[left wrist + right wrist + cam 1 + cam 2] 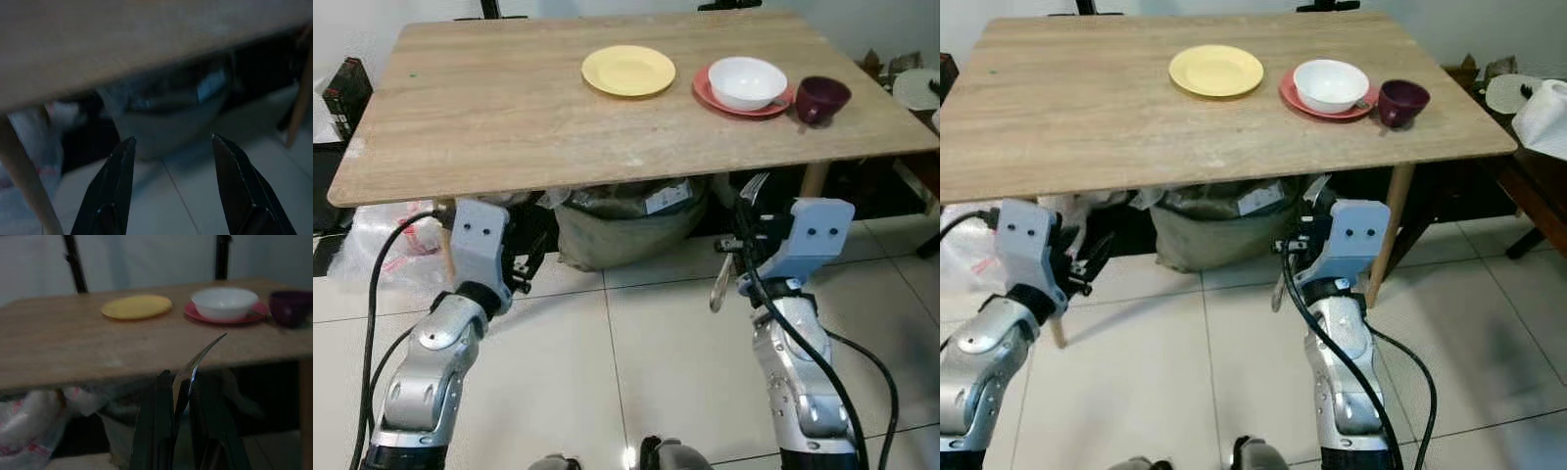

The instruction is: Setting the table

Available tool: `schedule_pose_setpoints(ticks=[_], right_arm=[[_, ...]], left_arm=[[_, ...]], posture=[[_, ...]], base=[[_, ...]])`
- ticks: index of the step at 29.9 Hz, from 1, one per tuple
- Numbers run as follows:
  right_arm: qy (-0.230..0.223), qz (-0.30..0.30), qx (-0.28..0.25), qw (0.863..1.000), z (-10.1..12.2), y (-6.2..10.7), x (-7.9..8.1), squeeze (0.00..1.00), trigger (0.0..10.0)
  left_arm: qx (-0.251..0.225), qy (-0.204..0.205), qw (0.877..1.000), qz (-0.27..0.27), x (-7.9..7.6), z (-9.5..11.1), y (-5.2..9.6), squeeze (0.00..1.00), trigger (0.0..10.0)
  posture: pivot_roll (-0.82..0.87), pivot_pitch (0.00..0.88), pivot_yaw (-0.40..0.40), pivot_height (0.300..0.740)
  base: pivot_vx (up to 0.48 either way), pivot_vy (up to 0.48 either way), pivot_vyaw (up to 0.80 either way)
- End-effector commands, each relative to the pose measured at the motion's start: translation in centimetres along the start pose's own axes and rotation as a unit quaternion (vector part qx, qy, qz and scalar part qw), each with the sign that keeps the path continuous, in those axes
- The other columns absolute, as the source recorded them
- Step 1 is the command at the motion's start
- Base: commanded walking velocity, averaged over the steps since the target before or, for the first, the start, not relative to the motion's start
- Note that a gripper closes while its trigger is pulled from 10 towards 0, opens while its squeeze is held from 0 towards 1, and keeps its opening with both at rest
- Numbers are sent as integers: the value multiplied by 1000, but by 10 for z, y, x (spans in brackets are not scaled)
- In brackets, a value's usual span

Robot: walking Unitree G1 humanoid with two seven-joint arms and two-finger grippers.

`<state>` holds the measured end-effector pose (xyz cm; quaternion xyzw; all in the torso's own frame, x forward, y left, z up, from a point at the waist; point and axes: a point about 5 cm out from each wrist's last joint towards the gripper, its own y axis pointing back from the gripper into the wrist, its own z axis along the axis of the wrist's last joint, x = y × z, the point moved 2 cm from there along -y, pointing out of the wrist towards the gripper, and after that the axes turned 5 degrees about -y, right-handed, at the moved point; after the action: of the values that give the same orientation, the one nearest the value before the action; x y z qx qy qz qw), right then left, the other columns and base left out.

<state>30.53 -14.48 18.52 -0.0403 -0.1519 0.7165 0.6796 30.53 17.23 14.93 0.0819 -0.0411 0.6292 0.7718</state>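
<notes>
While the right gripper [741,257] hangs below the near table [509,137] edge with its fingers clamped together on a fork [736,245], the left gripper [171,147] idles on the left with its fingers apart around nothing. The step in hand looks like bringing cutlery to the setting, so the next move likely calls for raising the fork above the edge and laying it beside a plate. The fork is thin, shiny metal, tines up; farther off sit a yellow plate [628,70], a white bowl [746,81] on a red plate [705,90], and a dark cup [820,98] at the right.
</notes>
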Motion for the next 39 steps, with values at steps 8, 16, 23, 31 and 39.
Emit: schedule_pose_setpoints(ticks=[8,16,23,31,39], right_arm=[[35,-7,202,979,-105,46,-32,0,10000],[8,-10,286,958,-145,72,-39,0,10000],[5,-27,302,953,-156,83,-47,0,10000],[-6,-35,301,953,-161,89,-53,0,10000],[-21,-38,332,942,-177,104,-50,0,10000]], left_arm=[[124,-21,992,3,13,-89,17,0,10000],[188,-2,982,13,17,-133,35,0,10000],[186,-10,983,-7,8,-138,32,0,10000],[175,-5,984,-23,5,-140,26,0,10000],[206,-2,979,-12,8,-158,36,0,10000]], posture=[[-93,87,55,740],[-97,89,36,740],[-108,93,40,740],[-114,93,46,740],[-111,89,42,740]], base=[[0,0,-501],[0,0,-722],[0,0,-800],[0,0,-800],[0,0,-800]])
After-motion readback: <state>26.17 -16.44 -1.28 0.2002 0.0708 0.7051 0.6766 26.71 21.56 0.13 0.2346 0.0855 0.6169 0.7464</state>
